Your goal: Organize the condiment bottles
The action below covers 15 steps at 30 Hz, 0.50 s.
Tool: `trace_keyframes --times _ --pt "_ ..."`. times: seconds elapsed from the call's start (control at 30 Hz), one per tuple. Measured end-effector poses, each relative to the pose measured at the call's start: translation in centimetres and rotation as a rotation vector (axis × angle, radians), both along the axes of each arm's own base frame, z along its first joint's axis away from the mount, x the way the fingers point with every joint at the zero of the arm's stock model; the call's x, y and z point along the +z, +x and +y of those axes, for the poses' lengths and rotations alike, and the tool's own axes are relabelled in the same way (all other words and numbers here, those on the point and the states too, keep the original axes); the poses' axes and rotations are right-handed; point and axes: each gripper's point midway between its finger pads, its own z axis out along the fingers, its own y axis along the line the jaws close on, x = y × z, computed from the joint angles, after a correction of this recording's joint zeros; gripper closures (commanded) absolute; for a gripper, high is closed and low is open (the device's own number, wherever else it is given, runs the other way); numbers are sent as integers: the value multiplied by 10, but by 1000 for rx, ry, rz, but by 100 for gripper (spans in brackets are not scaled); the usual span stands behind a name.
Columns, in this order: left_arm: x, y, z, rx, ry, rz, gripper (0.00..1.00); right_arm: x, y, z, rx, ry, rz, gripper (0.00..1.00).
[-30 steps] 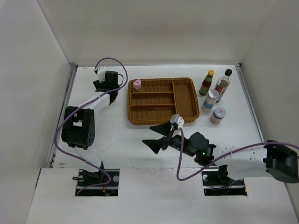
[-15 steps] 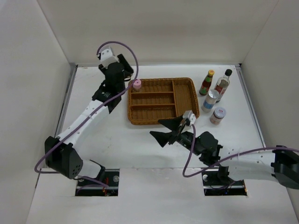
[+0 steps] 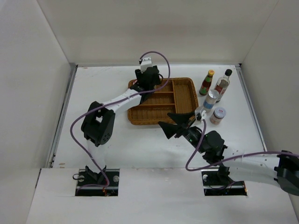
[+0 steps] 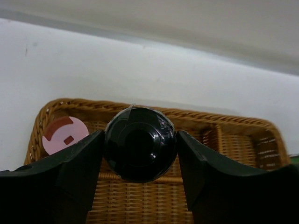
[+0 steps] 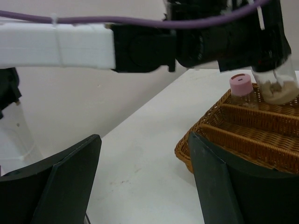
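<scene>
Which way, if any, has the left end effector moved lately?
Yes: rightward, the left end effector now over the tray's far-left corner, previously beside it.

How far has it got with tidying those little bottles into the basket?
Done: a pink-capped bottle stands in the wicker tray's corner compartment. In hand: the left gripper holds a black-capped bottle above the tray. Left: the yellow-capped bottle, the red-labelled bottle and two silver-lidded jars stand on the table beside the tray; the right gripper is open, empty.
</scene>
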Motion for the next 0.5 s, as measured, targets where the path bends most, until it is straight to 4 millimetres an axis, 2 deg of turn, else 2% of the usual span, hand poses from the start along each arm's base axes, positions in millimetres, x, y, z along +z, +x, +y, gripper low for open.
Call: trace_keyframes --times 0.07,0.13,0.3,0.5 --pt "-23 3 -1 -3 34 38 66 1 0 0 1 5 2 18" --pt "-37 4 0 -4 54 61 66 2 -1 -1 2 11 2 18" --pt "-43 8 2 -1 63 63 63 0 0 -5 -6 12 3 18" --pt "-59 14 4 6 74 71 38 -1 4 -10 -26 14 5 18"
